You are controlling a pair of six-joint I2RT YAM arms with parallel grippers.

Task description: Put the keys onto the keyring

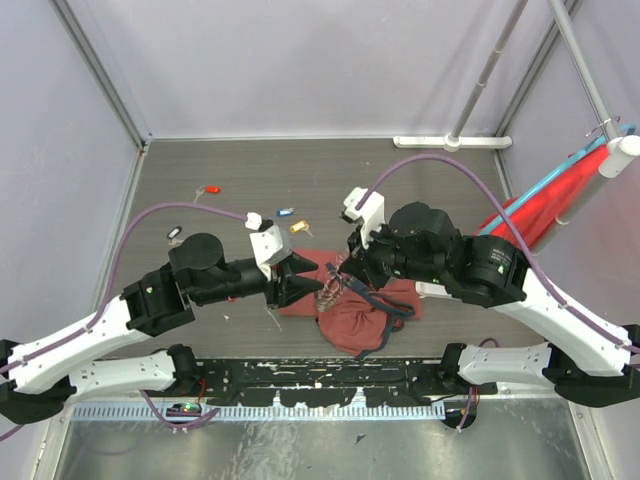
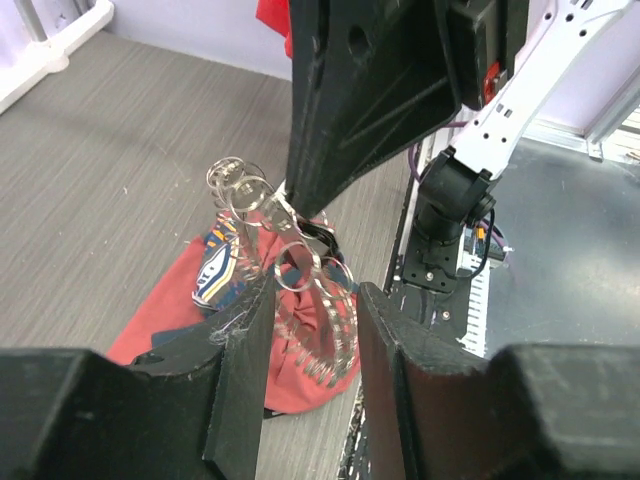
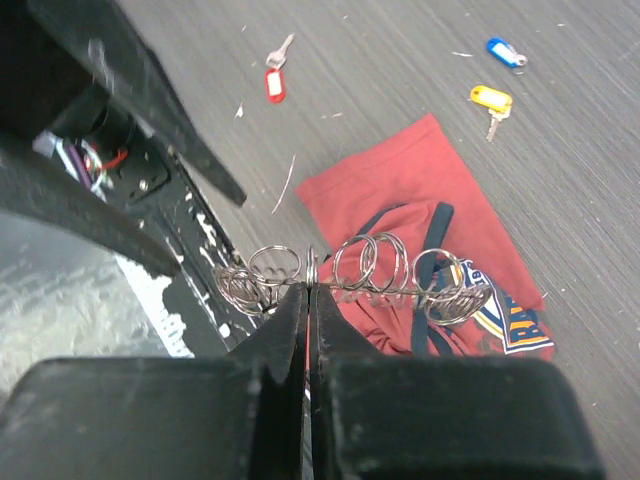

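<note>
4 loose keys (image 1: 210, 188), 1 keyring (image 1: 332, 286) w/ many small loops, 1 red bag (image 1: 356, 322).

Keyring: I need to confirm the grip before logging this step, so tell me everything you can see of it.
The keyring is a thin silvery wire strung with many small metal loops, a spiky grey cluster. It is held up over the dark-red bag, its wire pinched in the shut right pincer. The left pincer stands open at its hanging part; contact there cannot be told.
</note>
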